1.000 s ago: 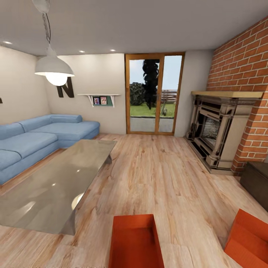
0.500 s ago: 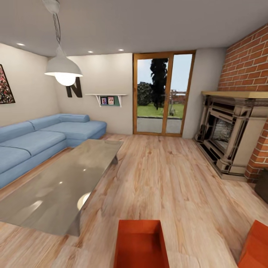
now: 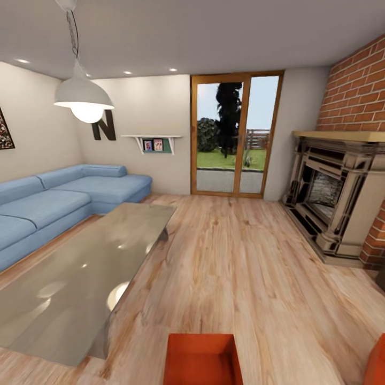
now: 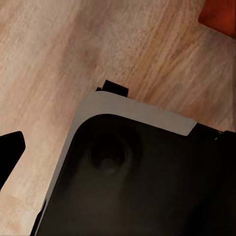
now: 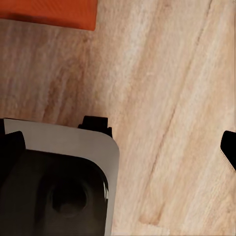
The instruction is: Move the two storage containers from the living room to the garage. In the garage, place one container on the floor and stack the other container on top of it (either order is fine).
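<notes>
I am in the living room, on its light wood plank floor point(image 3: 240, 267). One orange-red storage container point(image 3: 200, 359) lies on the planks at the bottom middle of the head view, cut off by the picture's edge. A sliver of the second container point(image 3: 377, 363) shows at the bottom right corner. A corner of a container point(image 4: 220, 15) appears in the left wrist view, and a container edge point(image 5: 49, 12) in the right wrist view. My left gripper point(image 4: 118, 147) and right gripper point(image 5: 119, 148) hang open over the planks beside my dark base, holding nothing.
A glass coffee table point(image 3: 85, 267) stands at the left with the blue corner sofa point(image 3: 48, 203) behind it. The stone fireplace point(image 3: 337, 198) and a brick wall are at the right. Wood-framed glass doors point(image 3: 235, 141) are at the back. A pendant lamp point(image 3: 83, 99) hangs at upper left.
The whole head view has shifted, so the camera moved: both containers sit lower in the picture and the right one has slid nearly out at the corner. Nothing in the room moved.
</notes>
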Controlling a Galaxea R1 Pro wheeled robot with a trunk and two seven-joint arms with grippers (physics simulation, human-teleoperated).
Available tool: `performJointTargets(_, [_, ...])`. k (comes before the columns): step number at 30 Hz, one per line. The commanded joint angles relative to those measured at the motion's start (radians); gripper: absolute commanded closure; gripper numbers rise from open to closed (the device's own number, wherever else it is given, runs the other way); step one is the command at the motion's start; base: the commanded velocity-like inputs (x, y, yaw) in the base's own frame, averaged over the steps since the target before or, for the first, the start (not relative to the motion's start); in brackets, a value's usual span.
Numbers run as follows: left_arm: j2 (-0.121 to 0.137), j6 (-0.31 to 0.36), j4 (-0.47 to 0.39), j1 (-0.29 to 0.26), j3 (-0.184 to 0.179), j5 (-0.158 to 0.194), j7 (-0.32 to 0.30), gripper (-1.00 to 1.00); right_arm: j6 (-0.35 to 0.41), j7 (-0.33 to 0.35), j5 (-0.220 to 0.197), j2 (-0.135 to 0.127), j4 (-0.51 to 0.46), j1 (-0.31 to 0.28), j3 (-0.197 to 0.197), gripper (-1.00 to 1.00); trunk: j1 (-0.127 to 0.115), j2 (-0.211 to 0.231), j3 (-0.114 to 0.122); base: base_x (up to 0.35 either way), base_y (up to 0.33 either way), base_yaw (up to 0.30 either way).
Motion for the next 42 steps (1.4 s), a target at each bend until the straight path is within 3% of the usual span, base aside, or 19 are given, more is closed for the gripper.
performJointTargets(1, [0.000, -0.001, -0.001, 0.000, 0.005, -0.001, 0.001, -1.00, -0.005, 0.004, -0.011, 0.000, 0.003, -0.001, 0.007, -1.00, 0.000, 0.000, -0.001, 0.271, 0.000, -0.053])
performJointTargets(23, [-0.002, -0.001, -0.001, 0.000, 0.005, -0.001, 0.001, -1.00, -0.004, 0.003, -0.013, 0.000, 0.003, -0.001, 0.005, -1.00, 0.000, 0.000, -0.001, 0.057, 0.000, -0.119])
performJointTargets(42, [-0.002, 0.000, -0.002, 0.000, 0.006, 0.003, 0.003, -1.00, -0.004, 0.003, -0.013, -0.008, 0.003, -0.001, 0.005, -1.00, 0.000, 0.000, -0.001, -0.021, -0.056, -0.005])
